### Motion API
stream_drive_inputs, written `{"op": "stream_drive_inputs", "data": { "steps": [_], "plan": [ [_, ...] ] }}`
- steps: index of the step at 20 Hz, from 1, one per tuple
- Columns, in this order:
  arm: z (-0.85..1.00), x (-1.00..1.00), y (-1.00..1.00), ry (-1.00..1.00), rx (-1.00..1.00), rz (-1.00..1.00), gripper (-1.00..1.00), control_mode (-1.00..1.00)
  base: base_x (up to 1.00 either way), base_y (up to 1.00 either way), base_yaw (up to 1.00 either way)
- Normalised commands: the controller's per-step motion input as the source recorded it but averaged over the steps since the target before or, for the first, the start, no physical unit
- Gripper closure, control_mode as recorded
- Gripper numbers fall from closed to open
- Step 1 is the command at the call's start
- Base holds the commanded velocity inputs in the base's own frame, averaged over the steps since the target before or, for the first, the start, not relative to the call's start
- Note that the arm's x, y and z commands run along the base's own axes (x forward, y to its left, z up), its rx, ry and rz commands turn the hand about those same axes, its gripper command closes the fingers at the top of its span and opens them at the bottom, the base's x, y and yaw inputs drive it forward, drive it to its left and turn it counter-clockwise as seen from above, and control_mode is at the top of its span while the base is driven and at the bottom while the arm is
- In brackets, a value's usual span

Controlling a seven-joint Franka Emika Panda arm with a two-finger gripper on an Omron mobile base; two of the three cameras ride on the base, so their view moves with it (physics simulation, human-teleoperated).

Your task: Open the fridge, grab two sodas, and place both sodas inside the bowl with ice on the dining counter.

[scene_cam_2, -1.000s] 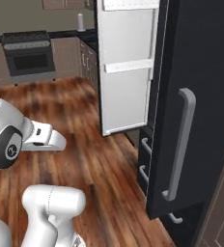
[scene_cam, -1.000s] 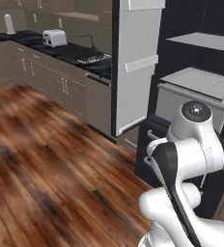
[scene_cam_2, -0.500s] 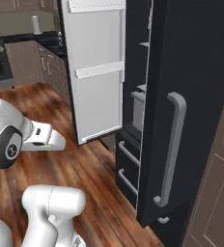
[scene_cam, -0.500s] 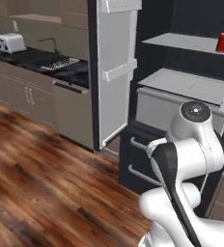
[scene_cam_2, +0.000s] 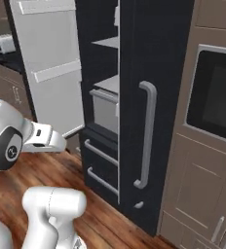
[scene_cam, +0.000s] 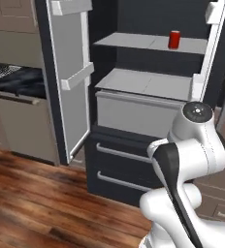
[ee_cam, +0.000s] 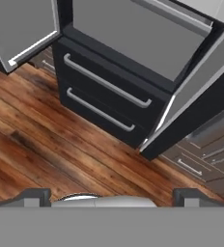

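The fridge (scene_cam: 126, 162) stands straight ahead with both doors swung open, its left door (scene_cam: 68, 77) at the left and its right door (scene_cam_2: 134, 53) showing its grey bar handle (scene_cam_2: 148, 131). One red soda (scene_cam: 174, 39) stands on the upper pale grey shelf, toward the right. Below the shelves are two dark drawers (ee_cam: 104, 91). My gripper (ee_cam: 111, 197) hangs open and empty over the wood floor in front of those drawers, its fingertips (ee_cam: 36, 196) far apart. The bowl with ice and the dining counter are out of view.
A dark kitchen counter (scene_cam: 12, 80) with cabinets below runs off to the left of the open left door. A wall oven (scene_cam_2: 217, 97) and brown cabinets (scene_cam_2: 197, 194) stand right of the fridge. Wood floor (scene_cam: 37, 203) lies open in front.
The base has driven and turned toward the fridge, so the whole picture shifted; the open fridge now sits close and centred. The arm holds the same pose and the gripper stays open.
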Motion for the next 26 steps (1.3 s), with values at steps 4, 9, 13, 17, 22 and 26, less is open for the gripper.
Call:
{"op": "stream_drive_inputs", "data": {
  "steps": [4, 9, 13, 17, 22, 26],
  "plan": [
    [0.0, 0.0, 0.0, 0.0, 0.0, 0.0, -1.0, 1.0, 0.36, 0.32, -0.36],
    [0.0, 0.0, 0.0, 0.0, 0.0, 0.0, -1.0, 1.0, 0.39, 0.24, -0.29],
    [0.0, 0.0, 0.0, 0.0, 0.0, 0.0, -1.0, 1.0, 0.39, 0.31, -0.29],
    [0.0, 0.0, 0.0, 0.0, 0.0, 0.0, -1.0, 1.0, 0.47, 0.36, -0.29],
    [0.0, 0.0, 0.0, 0.0, 0.0, 0.0, -1.0, 1.0, 0.56, 0.25, -0.28],
    [0.0, 0.0, 0.0, 0.0, 0.0, 0.0, -1.0, 1.0, 0.52, 0.19, -0.29]
  ]
}}
